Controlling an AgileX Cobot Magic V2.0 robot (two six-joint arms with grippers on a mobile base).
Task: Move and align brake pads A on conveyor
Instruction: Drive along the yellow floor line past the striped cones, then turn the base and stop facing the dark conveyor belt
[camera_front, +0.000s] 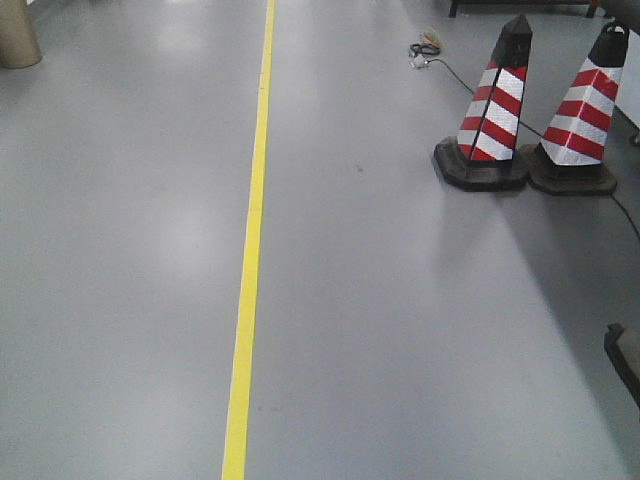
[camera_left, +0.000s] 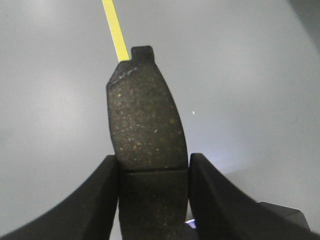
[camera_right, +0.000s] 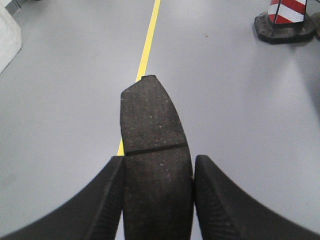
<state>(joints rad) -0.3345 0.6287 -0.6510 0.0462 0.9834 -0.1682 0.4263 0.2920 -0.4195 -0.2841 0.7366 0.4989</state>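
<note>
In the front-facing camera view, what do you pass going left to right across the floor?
Tan cylindrical object at the top left corner → yellow floor line → tangled cable → first red-and-white striped cone → second red-and-white striped cone.

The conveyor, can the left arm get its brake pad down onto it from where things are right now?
Probably not yet. The left gripper is shut on a brake pad, but only grey floor and a yellow line show below; no conveyor is in any view.
</note>
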